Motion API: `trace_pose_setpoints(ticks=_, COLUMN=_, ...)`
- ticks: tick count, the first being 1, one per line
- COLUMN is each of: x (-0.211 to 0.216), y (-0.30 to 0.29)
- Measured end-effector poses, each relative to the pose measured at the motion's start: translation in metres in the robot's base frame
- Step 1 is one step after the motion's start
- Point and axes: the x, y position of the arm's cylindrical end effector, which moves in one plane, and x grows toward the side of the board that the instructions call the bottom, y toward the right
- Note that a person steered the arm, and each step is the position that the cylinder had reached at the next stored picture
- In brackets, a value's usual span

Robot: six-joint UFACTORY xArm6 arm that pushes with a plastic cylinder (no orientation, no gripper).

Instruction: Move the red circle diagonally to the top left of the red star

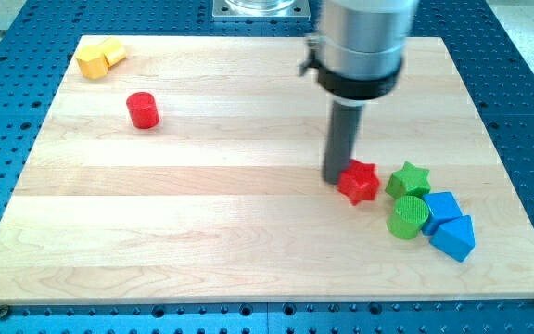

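Note:
The red circle (143, 109), a short red cylinder, stands at the view's upper left on the wooden board (202, 232). The red star (360, 181) lies right of centre. My tip (334, 179) rests on the board right against the red star's left side, far to the right of the red circle. The dark rod rises from the tip to the arm's grey body at the view's top.
A yellow block pair (99, 57) sits in the top left corner. A green star (408, 178), a green cylinder (407, 217) and two blue blocks (448, 224) cluster just right of the red star. Blue perforated table surrounds the board.

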Motion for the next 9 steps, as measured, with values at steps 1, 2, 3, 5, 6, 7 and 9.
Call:
trace_pose_setpoints(ticks=1, x=0.003, y=0.023)
trace_pose_setpoints(ticks=2, x=0.006, y=0.026)
trace_pose_setpoints(ticks=3, x=0.009, y=-0.057)
trace_pose_setpoints(ticks=5, x=0.019, y=-0.247)
trace_pose_setpoints(ticks=6, x=-0.012, y=-0.212)
trace_pose_setpoints(ticks=7, x=-0.089, y=-0.186)
trace_pose_setpoints(ticks=9, x=-0.142, y=-0.306)
